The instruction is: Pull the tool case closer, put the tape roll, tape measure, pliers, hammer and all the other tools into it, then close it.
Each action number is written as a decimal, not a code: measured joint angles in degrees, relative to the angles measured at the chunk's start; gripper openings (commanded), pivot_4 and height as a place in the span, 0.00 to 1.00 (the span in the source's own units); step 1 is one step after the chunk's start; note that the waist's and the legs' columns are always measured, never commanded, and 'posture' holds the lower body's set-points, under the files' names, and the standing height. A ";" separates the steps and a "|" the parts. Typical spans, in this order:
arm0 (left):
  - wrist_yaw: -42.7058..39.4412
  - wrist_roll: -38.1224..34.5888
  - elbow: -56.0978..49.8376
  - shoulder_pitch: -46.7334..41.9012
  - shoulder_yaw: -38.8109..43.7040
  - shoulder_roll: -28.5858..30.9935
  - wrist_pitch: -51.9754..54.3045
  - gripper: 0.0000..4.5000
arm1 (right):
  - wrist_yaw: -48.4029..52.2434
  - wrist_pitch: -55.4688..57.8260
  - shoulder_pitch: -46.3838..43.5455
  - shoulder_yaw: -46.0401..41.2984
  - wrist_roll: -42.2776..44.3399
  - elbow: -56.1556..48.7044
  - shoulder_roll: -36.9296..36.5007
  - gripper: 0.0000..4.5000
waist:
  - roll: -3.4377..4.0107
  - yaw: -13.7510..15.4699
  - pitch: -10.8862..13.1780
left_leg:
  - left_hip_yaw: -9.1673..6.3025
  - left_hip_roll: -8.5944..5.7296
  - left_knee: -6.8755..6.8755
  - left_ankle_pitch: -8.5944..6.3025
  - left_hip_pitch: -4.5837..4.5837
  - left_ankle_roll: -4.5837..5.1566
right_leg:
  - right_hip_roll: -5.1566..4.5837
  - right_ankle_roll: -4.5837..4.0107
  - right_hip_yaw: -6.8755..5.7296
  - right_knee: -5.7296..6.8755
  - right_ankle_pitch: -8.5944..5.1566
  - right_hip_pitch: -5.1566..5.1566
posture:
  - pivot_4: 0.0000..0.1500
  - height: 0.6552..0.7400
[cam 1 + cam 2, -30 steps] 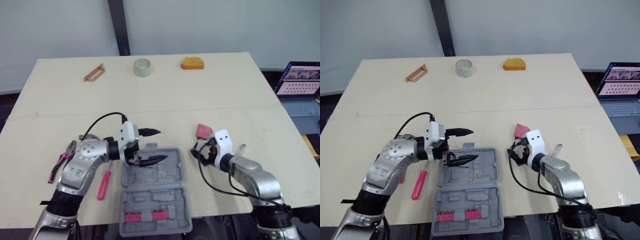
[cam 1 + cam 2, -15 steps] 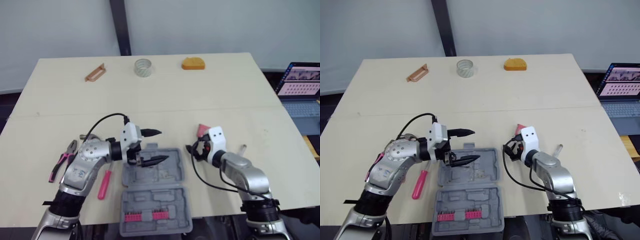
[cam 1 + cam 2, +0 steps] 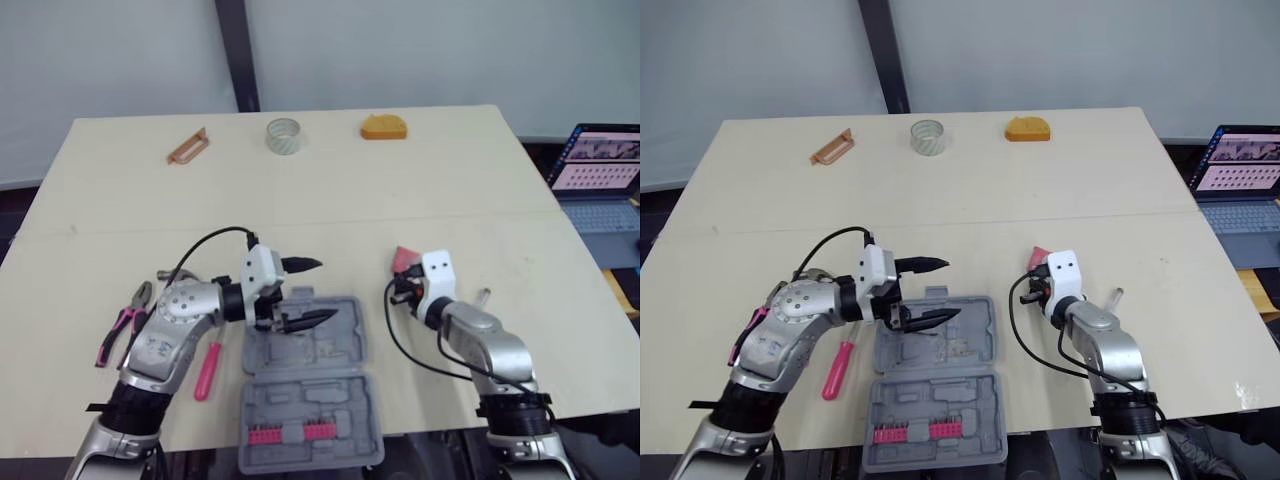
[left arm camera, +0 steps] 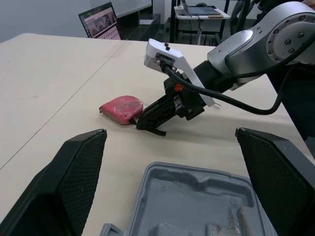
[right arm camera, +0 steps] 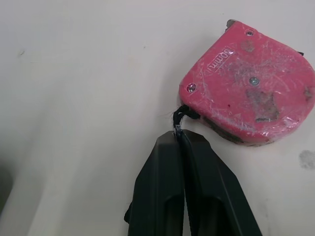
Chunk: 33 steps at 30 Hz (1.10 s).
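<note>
Right arm has drawn its elbow in toward the body since a second ago, and its wrist now sits closer to the tape measure; left arm and the loose tools lie as they did; right pincer pressed together, pinching the black cord that loops from the edge of the tape measure; tape measure red, scuffed, flat on the tabletop just beyond the fingertips, to the right of the tool case and apart from it; tool case grey, lying open at the near edge between the two arms, with a row of pink bits in its near half; far half looks bare apart from its moulded recesses; left pincer spread wide, holding nothing, hanging over the far left part of the case; pink-handled pliers at near left, outside the left arm; pink screwdriver between the pliers and the case, just left of the case; tape roll far centre, well apart from the case; orange object to its right at the far edge; brown tool at far left; open laptop off the tabletop's right side.
</note>
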 measured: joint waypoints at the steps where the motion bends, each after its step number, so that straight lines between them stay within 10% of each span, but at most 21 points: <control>1: 0.00 0.00 0.00 0.00 0.00 0.00 -0.03 1.00 | 0.00 -0.26 0.09 0.02 0.00 0.05 0.01 0.01 | 0.00 0.00 -0.01 | 0.00 0.00 0.00 0.00 0.00 0.00 | 0.00 0.00 0.00 0.00 0.00 0.00 | 1.00 1.00; 33: -12.66 4.29 2.05 6.08 -2.42 9.00 -9.08 1.00 | 8.87 6.04 38.55 0.67 6.91 -34.41 -18.25 0.01 | -0.30 3.15 -0.23 | 0.00 0.00 0.03 -0.01 0.04 0.02 | 0.00 -0.02 0.00 -0.16 0.01 0.14 | 1.00 1.00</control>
